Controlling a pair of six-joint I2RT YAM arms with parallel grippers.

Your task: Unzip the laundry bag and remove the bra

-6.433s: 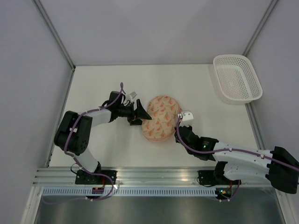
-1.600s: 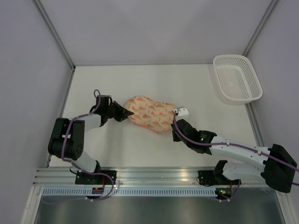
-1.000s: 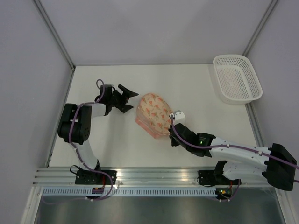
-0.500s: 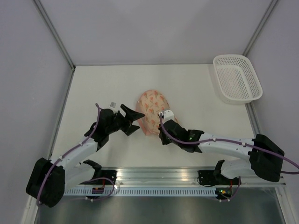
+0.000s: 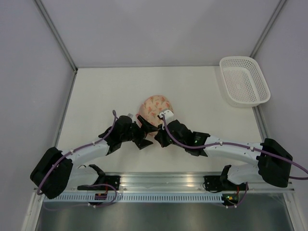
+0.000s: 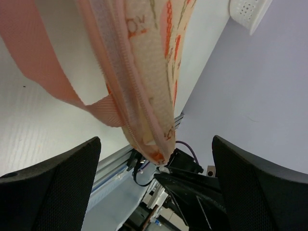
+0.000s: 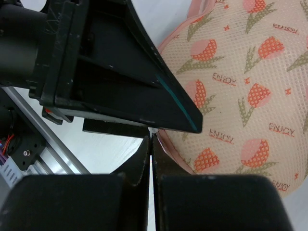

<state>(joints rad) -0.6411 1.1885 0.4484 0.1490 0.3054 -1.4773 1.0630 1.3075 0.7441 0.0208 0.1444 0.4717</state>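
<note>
The laundry bag (image 5: 157,107) is a cream pouch with orange-pink motifs, standing on edge at mid-table. In the left wrist view it (image 6: 154,72) hangs down with its pink zip trim and pink loop (image 6: 43,62) showing. My right gripper (image 5: 157,138) is shut on the pink edge trim at the bag's near end (image 7: 231,96). My left gripper (image 5: 144,131) is open, and its fingers (image 6: 53,183) straddle that same end without touching it. The bra is hidden.
The white lattice basket (image 5: 243,81) stands at the back right corner and shows in the left wrist view (image 6: 248,12). The table's near edge with its metal rail (image 5: 154,180) is nearer to me than both grippers. Grey walls enclose the table.
My left gripper has swung right, up to the bag's near end, still open. My right gripper has moved slightly left, still shut. The bag has tipped more on edge.
</note>
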